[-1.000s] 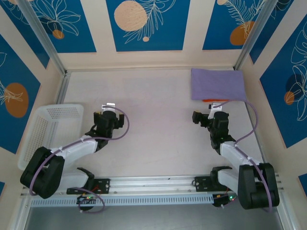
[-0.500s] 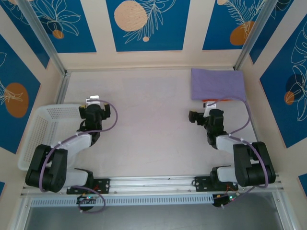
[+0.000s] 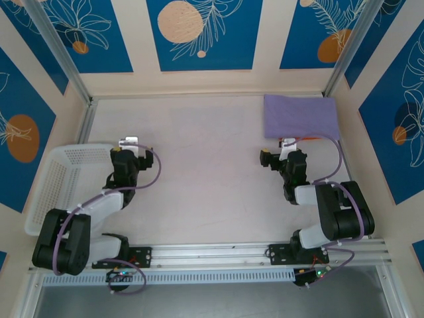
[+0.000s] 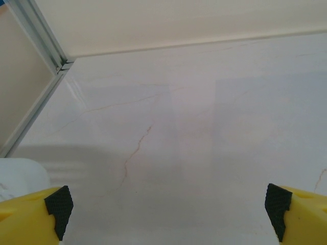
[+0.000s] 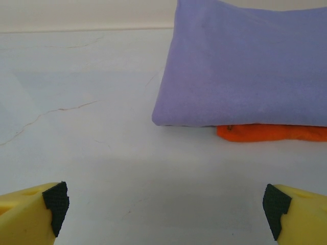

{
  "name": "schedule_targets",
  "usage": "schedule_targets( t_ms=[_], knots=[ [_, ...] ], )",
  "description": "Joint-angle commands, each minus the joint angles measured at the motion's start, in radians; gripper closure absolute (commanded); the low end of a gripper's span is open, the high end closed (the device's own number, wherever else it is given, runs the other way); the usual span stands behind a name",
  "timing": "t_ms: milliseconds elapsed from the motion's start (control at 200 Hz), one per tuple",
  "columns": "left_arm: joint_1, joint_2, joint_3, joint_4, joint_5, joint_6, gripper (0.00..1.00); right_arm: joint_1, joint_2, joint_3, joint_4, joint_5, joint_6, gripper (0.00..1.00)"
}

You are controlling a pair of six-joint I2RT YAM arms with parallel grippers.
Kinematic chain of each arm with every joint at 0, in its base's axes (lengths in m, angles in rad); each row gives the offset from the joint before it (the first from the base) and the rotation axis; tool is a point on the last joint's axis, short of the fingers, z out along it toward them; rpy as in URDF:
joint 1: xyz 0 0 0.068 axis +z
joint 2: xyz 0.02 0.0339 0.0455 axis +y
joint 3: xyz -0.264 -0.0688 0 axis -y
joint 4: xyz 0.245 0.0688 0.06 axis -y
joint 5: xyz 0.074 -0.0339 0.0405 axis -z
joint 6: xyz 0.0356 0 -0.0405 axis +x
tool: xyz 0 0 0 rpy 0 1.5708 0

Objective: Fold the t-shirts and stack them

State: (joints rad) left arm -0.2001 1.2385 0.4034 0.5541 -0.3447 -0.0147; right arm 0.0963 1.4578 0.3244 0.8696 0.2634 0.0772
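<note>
The lavender-purple t-shirt [image 3: 301, 116] lies folded at the far right corner of the table. It rests on top of the folded orange t-shirt [image 3: 299, 139], whose near edge peeks out below it. In the right wrist view the purple t-shirt [image 5: 245, 71] and the orange t-shirt [image 5: 276, 132] lie ahead of my right gripper [image 5: 166, 209], which is open and empty. My right gripper [image 3: 286, 144] sits just in front of the stack. My left gripper [image 3: 128, 142] is open and empty beside the basket, and in its own view the left gripper [image 4: 167, 212] hovers over bare table.
A white mesh basket [image 3: 66, 173] stands at the left edge, close to my left arm; its corner, the basket [image 4: 18, 176], shows at the lower left. Walls enclose the table on three sides. An aluminium rail [image 3: 212, 255] runs along the near edge.
Both arms are still reached out over the table. My left gripper moved left to the basket's side. My right gripper shifted slightly left and stays open near the stack.
</note>
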Motion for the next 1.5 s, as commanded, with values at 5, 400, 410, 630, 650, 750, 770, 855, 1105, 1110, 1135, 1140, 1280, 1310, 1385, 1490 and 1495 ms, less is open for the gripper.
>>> schedule_targets(
  t_ms=[5, 400, 410, 630, 650, 750, 770, 855, 1105, 1110, 1135, 1140, 1280, 1310, 1385, 1490, 1495],
  knots=[
    [0.016, 0.036, -0.076, 0.121, 0.034, 0.015, 0.01, -0.003, 0.014, -0.029, 0.132, 0.036, -0.01, 0.01],
    [0.039, 0.132, 0.006, 0.1, 0.039, 0.038, 0.0, 0.025, 0.075, -0.066, 0.265, 0.074, -0.035, 0.01],
    [0.042, 0.134, 0.01, 0.094, 0.04, 0.034, 0.0, 0.026, 0.077, -0.07, 0.273, 0.075, -0.038, 0.01],
    [0.067, 0.185, -0.024, 0.224, 0.102, 0.062, 0.0, 0.048, 0.091, -0.097, 0.343, 0.096, -0.059, 0.01],
    [0.075, 0.204, -0.026, 0.244, 0.109, 0.056, 0.0, 0.049, 0.094, -0.1, 0.352, 0.098, -0.061, 0.01],
    [0.108, 0.278, -0.007, 0.275, 0.183, 0.043, 0.0, 0.055, 0.102, -0.115, 0.391, 0.107, -0.067, 0.01],
    [0.11, 0.285, 0.001, 0.264, 0.207, 0.053, 0.0, 0.055, 0.104, -0.118, 0.399, 0.108, -0.067, 0.01],
    [0.111, 0.301, -0.017, 0.311, 0.248, 0.067, 0.0, 0.055, 0.107, -0.121, 0.406, 0.112, -0.067, 0.01],
    [0.128, 0.302, 0.002, 0.274, 0.273, 0.052, 0.0, 0.016, 0.077, -0.002, 0.141, 0.143, 0.001, 0.01],
    [0.128, 0.302, 0.002, 0.274, 0.273, 0.053, 0.0, 0.015, 0.076, 0.003, 0.133, 0.14, 0.003, 0.01],
    [0.129, 0.304, 0.003, 0.275, 0.273, 0.052, 0.0, 0.006, 0.077, 0.02, 0.099, 0.133, 0.011, 0.01],
    [0.129, 0.304, 0.003, 0.274, 0.272, 0.052, 0.0, 0.004, 0.077, 0.025, 0.096, 0.132, 0.012, 0.01],
    [0.13, 0.302, 0.001, 0.274, 0.274, 0.052, 0.0, -0.063, 0.068, 0.062, -0.003, 0.05, 0.073, 0.01],
    [0.13, 0.303, 0.0, 0.276, 0.274, 0.053, 0.0, -0.059, 0.068, 0.06, 0.006, 0.055, 0.069, 0.01],
    [0.13, 0.3, -0.003, 0.28, 0.274, 0.054, 0.0, -0.053, 0.07, 0.062, 0.004, 0.062, 0.064, 0.01],
    [0.13, 0.299, -0.004, 0.283, 0.272, 0.054, 0.0, -0.054, 0.068, 0.061, 0.003, 0.059, 0.064, 0.01],
    [0.13, 0.299, -0.004, 0.282, 0.272, 0.055, 0.0, -0.054, 0.067, 0.06, 0.002, 0.059, 0.064, 0.01]
  ],
)
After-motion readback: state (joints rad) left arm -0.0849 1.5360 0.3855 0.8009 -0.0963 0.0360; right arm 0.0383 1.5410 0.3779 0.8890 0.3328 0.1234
